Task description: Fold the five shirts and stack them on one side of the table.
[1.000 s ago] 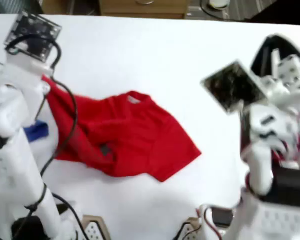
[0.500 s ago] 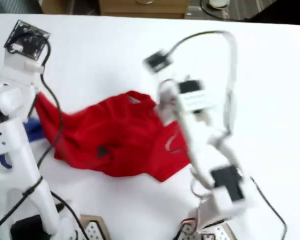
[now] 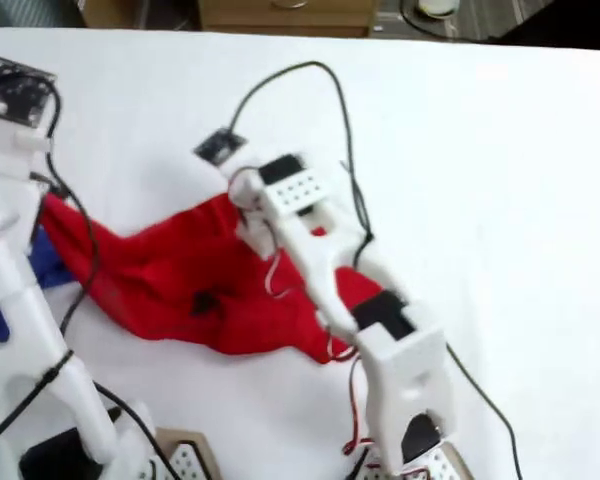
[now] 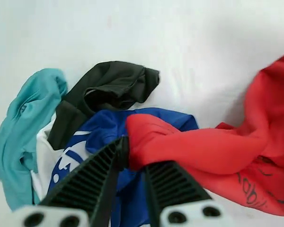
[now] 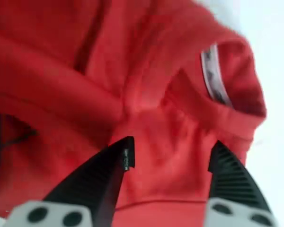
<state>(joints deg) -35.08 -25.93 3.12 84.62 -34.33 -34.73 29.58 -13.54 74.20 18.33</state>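
Note:
A red shirt (image 3: pixel 170 280) lies crumpled across the middle-left of the white table (image 3: pixel 460 150). My left gripper (image 4: pixel 135 156) is shut on one corner of this red shirt (image 4: pixel 203 151), holding it just over the pile of other shirts. In the high view the left gripper (image 3: pixel 46 208) is at the shirt's far left tip. My right gripper (image 5: pixel 173 151) hangs open just above the red shirt (image 5: pixel 156 85), close to its collar with the white label (image 5: pixel 210 71). Seen from above, the right gripper (image 3: pixel 248 225) is over the shirt's upper edge.
A pile of shirts sits by the left arm: a blue one (image 4: pixel 99 137), a black one (image 4: pixel 113 87), a teal one (image 4: pixel 23 127) and a bit of white (image 4: pixel 42 161). The blue shirt (image 3: pixel 45 265) peeks out by the left arm. Cables run along the right arm.
The right arm swung from the table's right side over to the red shirt's collar. The left arm drew the shirt's corner further left, stretching the cloth.

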